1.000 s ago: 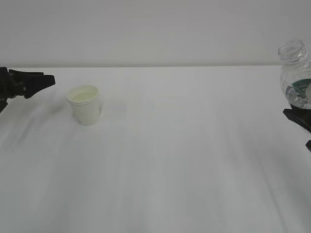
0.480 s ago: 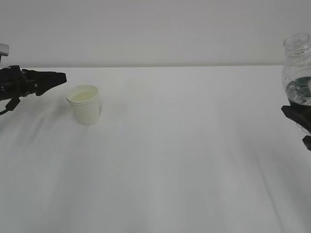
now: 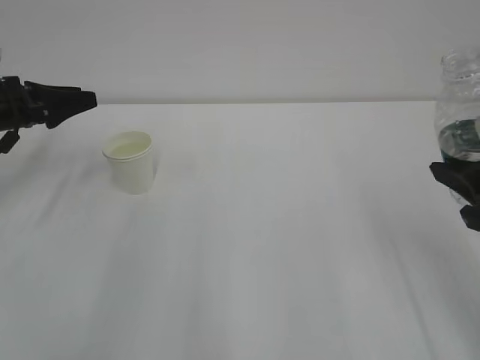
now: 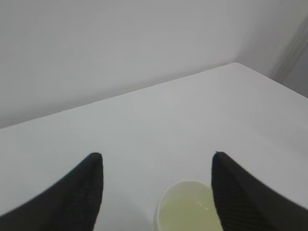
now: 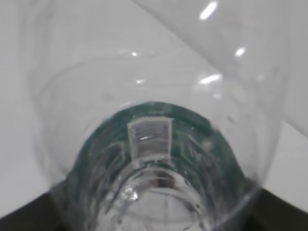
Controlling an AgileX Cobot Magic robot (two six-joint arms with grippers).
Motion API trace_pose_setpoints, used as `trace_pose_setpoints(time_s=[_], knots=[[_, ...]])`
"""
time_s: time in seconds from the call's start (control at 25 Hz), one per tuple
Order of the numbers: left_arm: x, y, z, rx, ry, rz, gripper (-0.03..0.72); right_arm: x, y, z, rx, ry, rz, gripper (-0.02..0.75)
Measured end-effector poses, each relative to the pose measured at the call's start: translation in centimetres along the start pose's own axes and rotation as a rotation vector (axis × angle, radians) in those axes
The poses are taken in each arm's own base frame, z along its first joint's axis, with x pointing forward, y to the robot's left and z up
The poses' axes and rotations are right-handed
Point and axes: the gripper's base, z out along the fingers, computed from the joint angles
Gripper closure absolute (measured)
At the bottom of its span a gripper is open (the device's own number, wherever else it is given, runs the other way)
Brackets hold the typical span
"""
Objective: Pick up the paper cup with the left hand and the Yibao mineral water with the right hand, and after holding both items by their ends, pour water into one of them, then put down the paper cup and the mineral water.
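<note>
Cup (image 3: 130, 161) upright, free | left gripper (image 3: 88, 99) parted | bottle (image 3: 459, 105) in right gripper (image 3: 459, 193)

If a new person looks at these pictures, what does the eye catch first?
The paper cup stands alone, left of centre on the white table, with liquid inside. At the right edge the right tool grips the capless Yibao mineral water. The left tool hovers open, up and left of the cup.

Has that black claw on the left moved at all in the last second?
Yes. The left end effector has risen and edged right: it now sits above the table's back edge, nearer the unmoved paper cup.
</note>
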Motion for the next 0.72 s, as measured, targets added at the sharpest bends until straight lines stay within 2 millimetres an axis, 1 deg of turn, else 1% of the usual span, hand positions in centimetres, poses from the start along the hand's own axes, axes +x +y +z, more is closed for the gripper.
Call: trace_pose_setpoints(time_s=[0.16, 0.28, 0.4, 0.72], knots=[[-1.0, -0.5, -0.2, 0.005, -0.008, 0.027, 0.191, 0.2, 0.4, 0.9, -0.043, -0.007, 0.053, 0.283], [-1.0, -0.5, -0.2, 0.007, -0.004, 0.031, 0.197, 0.4, 0.7, 1.4, -0.069, -0.010, 0.080, 0.283], [-1.0, -0.6, -0.2, 0.009, 0.000, 0.033, 0.198, 0.3, 0.7, 1.5, -0.072, -0.020, 0.109, 0.283], [-0.9, -0.6, -0.2, 0.013, 0.006, 0.030, 0.206, 1.1, -1.5, 1.1, 0.011, -0.052, 0.268, 0.283]])
